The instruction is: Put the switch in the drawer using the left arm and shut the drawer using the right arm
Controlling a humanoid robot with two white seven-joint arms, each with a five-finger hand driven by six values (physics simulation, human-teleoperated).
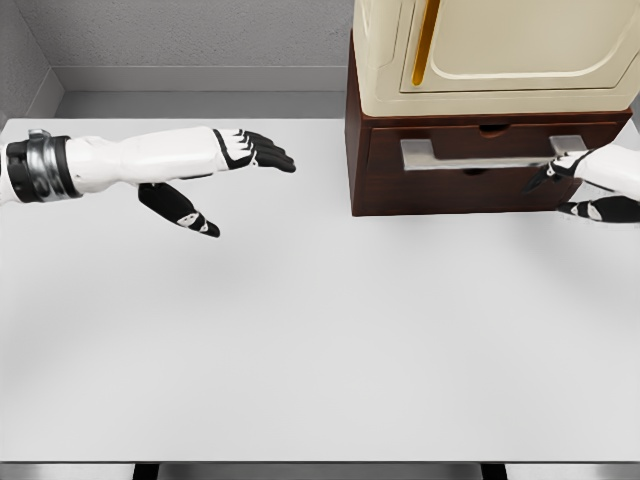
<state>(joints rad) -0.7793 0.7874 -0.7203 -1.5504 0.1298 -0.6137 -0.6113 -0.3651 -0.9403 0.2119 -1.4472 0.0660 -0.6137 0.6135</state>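
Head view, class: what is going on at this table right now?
The right robot hand is at the right end of the drawer's metal handle, on the dark wooden cabinet beneath a cream appliance. The drawer looks nearly or fully shut. The left robot hand hovers open over the white table, holding nothing. No switch is visible.

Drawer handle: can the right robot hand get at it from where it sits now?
Probably yes. The right robot hand is already at the right end of the drawer handle, and nothing stands between them.
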